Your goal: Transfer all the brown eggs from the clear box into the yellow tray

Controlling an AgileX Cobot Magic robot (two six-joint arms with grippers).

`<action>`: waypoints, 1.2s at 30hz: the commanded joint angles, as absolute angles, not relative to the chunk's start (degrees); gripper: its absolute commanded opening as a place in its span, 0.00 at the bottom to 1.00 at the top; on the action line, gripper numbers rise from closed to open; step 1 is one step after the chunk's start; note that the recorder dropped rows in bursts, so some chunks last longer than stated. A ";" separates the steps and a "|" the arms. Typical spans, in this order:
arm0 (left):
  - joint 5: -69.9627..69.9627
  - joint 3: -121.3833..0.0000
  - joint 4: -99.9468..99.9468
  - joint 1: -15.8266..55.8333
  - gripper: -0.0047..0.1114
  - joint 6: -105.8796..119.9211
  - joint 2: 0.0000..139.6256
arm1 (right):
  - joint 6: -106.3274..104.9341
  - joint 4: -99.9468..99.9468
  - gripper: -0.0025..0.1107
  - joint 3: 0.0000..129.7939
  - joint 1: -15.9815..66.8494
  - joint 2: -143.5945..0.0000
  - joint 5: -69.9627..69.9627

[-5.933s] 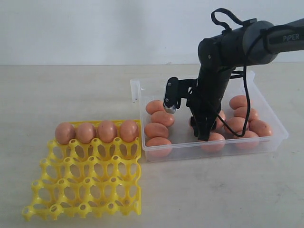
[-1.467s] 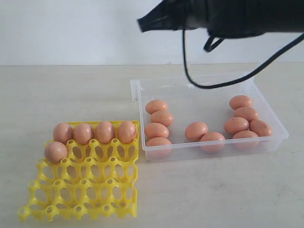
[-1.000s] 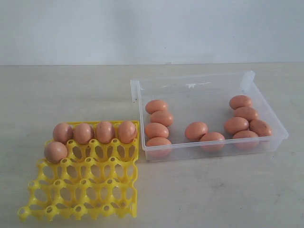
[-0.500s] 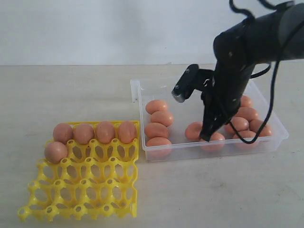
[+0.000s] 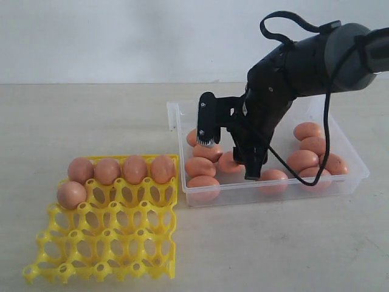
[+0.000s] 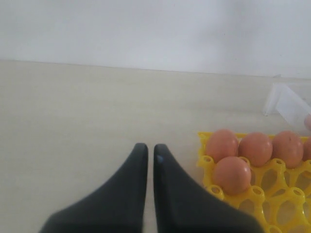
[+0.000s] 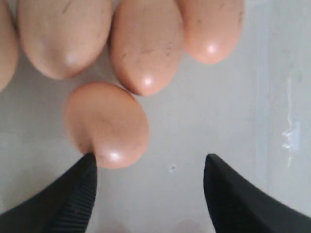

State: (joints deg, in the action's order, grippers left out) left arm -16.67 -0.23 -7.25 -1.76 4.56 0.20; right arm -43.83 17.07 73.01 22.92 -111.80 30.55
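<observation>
The clear box (image 5: 340, 184) holds several brown eggs (image 5: 200, 166) lying in loose groups. My right gripper (image 5: 248, 170) reaches down into its middle, open. In the right wrist view one fingertip (image 7: 89, 162) of that gripper (image 7: 149, 160) touches a single egg (image 7: 107, 124); the gap between the jaws shows only the box floor. The same egg (image 5: 230, 162) lies just left of the fingers in the exterior view. The yellow tray (image 5: 109, 243) carries several eggs (image 5: 135, 169) along its far row and one (image 5: 71, 194) in the second row. My left gripper (image 6: 148, 147) is shut and empty beside the tray (image 6: 277, 199).
Three more eggs (image 7: 146, 43) lie close together just beyond the touched one. The right arm's cable (image 5: 325, 128) hangs over the eggs on the box's right side (image 5: 315, 145). A corner of the box (image 6: 284, 99) shows past the tray. Both containers sit on a beige tabletop (image 5: 273, 243).
The right arm came back into view above the box, then moved left and lower into it. The loose middle egg now lies further left, near the left-hand group.
</observation>
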 commanded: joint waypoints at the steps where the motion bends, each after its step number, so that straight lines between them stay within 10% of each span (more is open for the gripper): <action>1: -16.26 0.00 -6.94 -1.40 0.08 4.55 0.00 | -44.29 17.46 0.52 73.29 23.01 -110.97 25.51; 30: -16.26 0.00 -6.94 -1.40 0.08 4.55 0.00 | -15.26 18.18 0.56 81.47 25.10 -105.80 32.26; 36: -16.26 0.00 -6.94 -1.40 0.08 4.55 0.00 | -5.58 17.41 0.29 90.26 25.10 -113.44 59.08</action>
State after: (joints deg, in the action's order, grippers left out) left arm -16.67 -0.23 -7.25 -1.76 4.56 0.20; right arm -9.28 18.35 88.11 25.18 -110.84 45.83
